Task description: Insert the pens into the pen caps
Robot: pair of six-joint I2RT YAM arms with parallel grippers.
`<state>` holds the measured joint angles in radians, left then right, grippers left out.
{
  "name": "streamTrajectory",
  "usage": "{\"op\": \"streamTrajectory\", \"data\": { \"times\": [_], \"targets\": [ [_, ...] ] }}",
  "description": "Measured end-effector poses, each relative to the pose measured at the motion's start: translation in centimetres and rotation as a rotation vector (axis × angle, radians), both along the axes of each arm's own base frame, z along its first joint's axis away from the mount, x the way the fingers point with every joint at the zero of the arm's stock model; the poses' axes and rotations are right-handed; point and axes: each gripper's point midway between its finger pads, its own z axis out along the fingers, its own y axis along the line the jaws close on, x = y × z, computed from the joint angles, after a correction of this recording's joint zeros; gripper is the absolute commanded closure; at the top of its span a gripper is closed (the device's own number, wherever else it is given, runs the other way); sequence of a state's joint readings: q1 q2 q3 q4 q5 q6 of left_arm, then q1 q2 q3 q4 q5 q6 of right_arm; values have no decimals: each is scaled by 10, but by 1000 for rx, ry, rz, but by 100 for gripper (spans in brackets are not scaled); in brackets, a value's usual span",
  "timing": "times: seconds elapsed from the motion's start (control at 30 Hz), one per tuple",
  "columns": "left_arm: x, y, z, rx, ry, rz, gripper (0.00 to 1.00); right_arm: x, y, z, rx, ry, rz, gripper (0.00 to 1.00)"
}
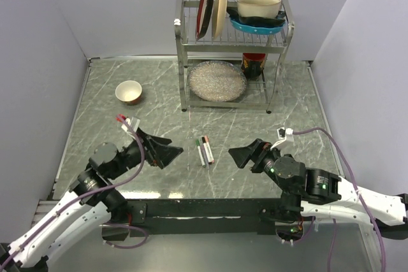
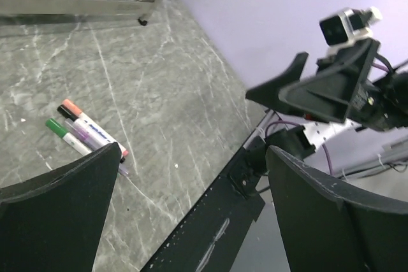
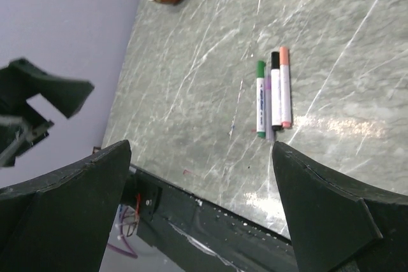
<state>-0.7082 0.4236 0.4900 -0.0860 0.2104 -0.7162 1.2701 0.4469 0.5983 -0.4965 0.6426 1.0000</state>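
Both empty: left gripper point(image 1: 175, 147), right gripper point(image 1: 236, 156) held wide open, flanking pens point(image 1: 203, 151) laid side by side mid-table point(image 1: 274, 109), likely reachable by either.

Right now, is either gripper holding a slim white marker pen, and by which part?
Nothing is held. The left gripper and right gripper are open and empty; the slim white marker pens lie on the marble table.

Grey-green marble-look tabletop point(image 1: 268, 125): glossy, smooth w/ glare lower centre. Slim white pens point(image 3: 275, 97): smooth plastic. Silver wire rack point(image 1: 217, 41), upper centre: shiny metal.
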Motion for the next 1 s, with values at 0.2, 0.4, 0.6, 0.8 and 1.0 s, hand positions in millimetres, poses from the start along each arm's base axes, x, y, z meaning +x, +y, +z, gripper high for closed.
{"op": "streamTrajectory", "data": {
  "times": [0.2, 0.4, 0.6, 0.8, 1.0],
  "targets": [
    [-9, 7, 6, -27, -46, -4, 1, 3, -6, 5, -6, -25, -18, 0],
    [-14, 14, 16, -52, -89, 7, 0, 4, -7, 11, -2, -36, -21, 0],
    [-14, 14, 16, -51, -92, 9, 1, 5, -7, 15, 0, -44, -25, 0],
    [-14, 14, 15, -49, -90, 9, 1, 5, -8, 15, -9, -50, -23, 0],
    [-14, 15, 15, -48, -92, 10, 1, 5, -8, 15, -13, -53, -23, 0]
  ]
}}
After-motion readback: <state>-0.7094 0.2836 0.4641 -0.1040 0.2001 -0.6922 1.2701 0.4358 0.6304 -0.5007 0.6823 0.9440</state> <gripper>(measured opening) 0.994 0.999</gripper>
